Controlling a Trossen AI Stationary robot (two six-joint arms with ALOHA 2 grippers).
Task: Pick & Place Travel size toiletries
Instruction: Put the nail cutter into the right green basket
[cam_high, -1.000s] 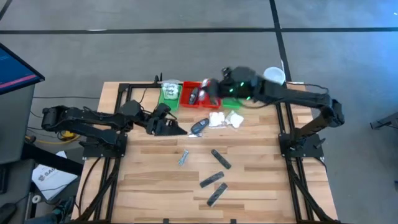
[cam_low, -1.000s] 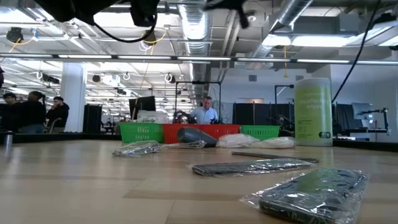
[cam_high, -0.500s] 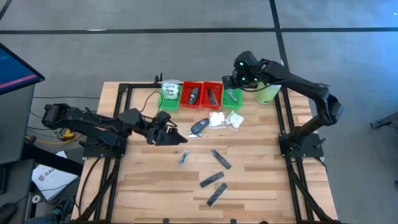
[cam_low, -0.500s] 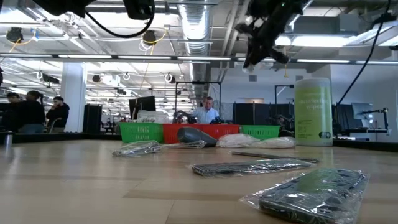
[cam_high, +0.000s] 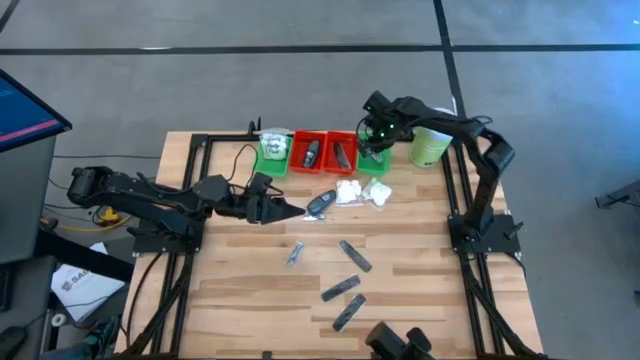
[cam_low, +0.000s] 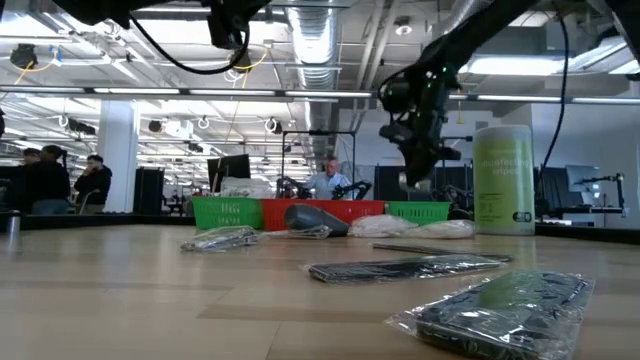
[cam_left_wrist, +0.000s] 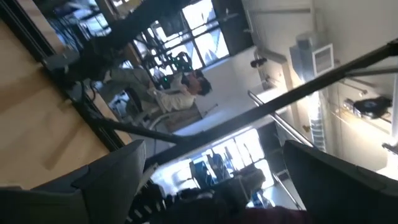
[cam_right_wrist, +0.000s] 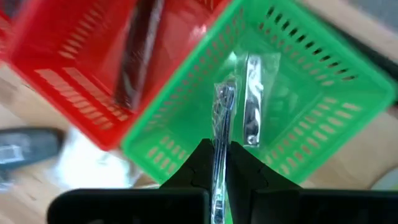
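My right gripper (cam_high: 374, 146) (cam_right_wrist: 219, 152) hangs over the right green tray (cam_high: 375, 160) (cam_right_wrist: 311, 124), shut on a silvery tube (cam_right_wrist: 222, 112). Another silvery tube (cam_right_wrist: 252, 106) lies in that tray. My left gripper (cam_high: 288, 210) is open, high over the table, just left of a black oval piece (cam_high: 320, 205). White soft packets (cam_high: 360, 192) lie near the trays. A silvery tube (cam_high: 295, 253) and three dark grey bars (cam_high: 355, 255) (cam_high: 340, 290) (cam_high: 348, 312) lie flat on the table's middle and near part. My right gripper pinches the clear-wrapped silvery tube between its two fingers (cam_right_wrist: 239, 163), coming from above and pointing down. The tube runs along the fingers, and its free end (cam_right_wrist: 224, 96) sticks out past the tips. It is lifted clear above the green tray's floor.
Four trays stand in a row at the far edge: green (cam_high: 272, 152), red (cam_high: 308, 152), red (cam_high: 340, 152), green. The red ones hold dark pieces (cam_right_wrist: 140, 56). A pale green canister (cam_high: 430, 145) (cam_low: 503, 180) stands right of them. People show in the room behind.
My right gripper swung from over the red trays up and toward the table's right, then came down over the right green tray, still shut. My left gripper stayed about where it was.
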